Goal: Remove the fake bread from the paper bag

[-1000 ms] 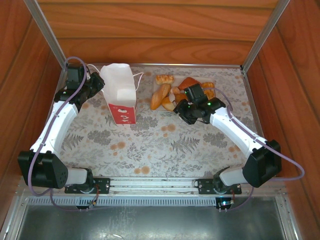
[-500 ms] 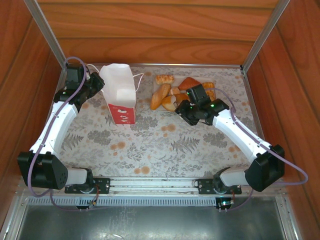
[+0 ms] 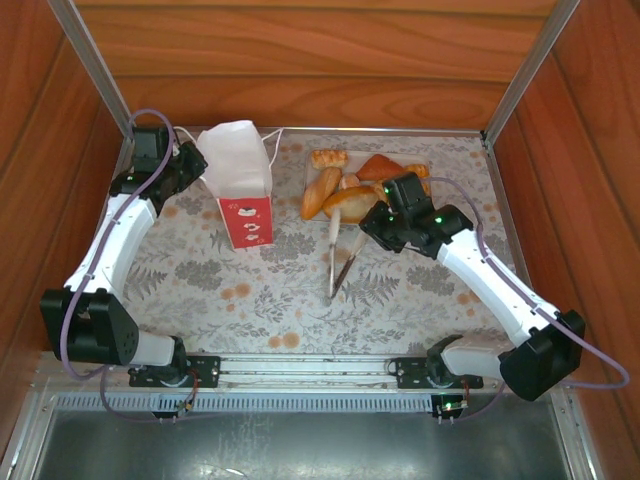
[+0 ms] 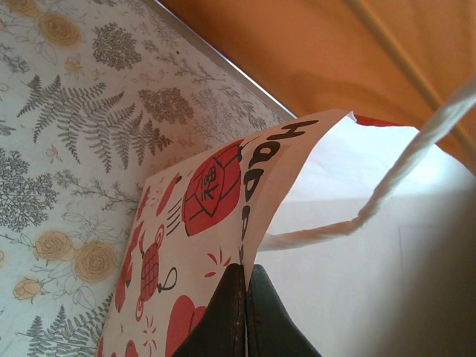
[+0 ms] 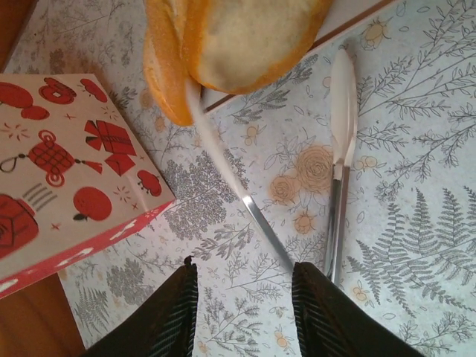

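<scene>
The paper bag [image 3: 243, 180], white with a red lower band, stands upright at the back left. My left gripper [image 3: 198, 165] is shut on its top rim, with the dark fingertips [image 4: 236, 297] pinching the printed paper edge [image 4: 253, 186] beside a white cord handle [image 4: 372, 201]. Several golden pieces of fake bread [image 3: 325, 190] lie in a heap on the pale tray [image 3: 432, 166] at the back right. One roll [image 5: 245, 37] fills the top of the right wrist view. My right gripper [image 3: 370, 228] [image 5: 245, 297] hangs open over the cloth just in front of the bread, holding nothing.
Metal tongs [image 3: 340, 262] [image 5: 338, 171] lie on the floral cloth in front of the tray, tips toward the bread. Wooden walls close in the table on three sides. The bag's red base [image 5: 82, 245] sits to the left of my right gripper.
The right arm has drawn back to the right, and the tongs now lie uncovered on the cloth. The bag's top has been pulled and tilted a little by the left gripper.
</scene>
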Robot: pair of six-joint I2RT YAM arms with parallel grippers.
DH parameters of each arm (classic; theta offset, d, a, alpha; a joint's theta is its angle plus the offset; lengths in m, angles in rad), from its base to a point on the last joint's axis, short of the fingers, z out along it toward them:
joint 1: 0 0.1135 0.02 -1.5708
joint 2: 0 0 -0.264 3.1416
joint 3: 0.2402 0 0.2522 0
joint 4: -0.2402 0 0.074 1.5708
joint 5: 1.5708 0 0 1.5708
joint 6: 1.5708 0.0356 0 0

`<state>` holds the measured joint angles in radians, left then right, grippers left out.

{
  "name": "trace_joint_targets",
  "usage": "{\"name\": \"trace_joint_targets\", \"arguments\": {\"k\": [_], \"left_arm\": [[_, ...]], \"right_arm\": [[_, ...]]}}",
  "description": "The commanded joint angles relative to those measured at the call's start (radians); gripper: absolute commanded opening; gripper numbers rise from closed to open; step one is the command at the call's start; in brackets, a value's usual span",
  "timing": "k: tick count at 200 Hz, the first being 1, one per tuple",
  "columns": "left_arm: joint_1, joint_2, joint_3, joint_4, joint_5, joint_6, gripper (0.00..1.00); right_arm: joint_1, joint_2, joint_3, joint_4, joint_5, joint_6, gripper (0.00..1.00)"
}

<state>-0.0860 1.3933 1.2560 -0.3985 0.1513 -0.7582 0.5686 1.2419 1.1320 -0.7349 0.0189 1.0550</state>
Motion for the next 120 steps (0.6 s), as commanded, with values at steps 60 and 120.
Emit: {"name": "trace_joint_targets", "arguments": {"k": [60,120], "left_arm": [[0.014,0.045,0.057,-0.01,-0.005,0.047,0.09],[0.02,-0.033,0.062,-0.026,0.043,0.053,0.68]], "right_arm": [[0.034,-0.004,-0.06,-0.119,-0.012,-0.069,0.39],[0.048,-0.087,-0.065,-0.227,0.144,-0.087,0.52]]}}
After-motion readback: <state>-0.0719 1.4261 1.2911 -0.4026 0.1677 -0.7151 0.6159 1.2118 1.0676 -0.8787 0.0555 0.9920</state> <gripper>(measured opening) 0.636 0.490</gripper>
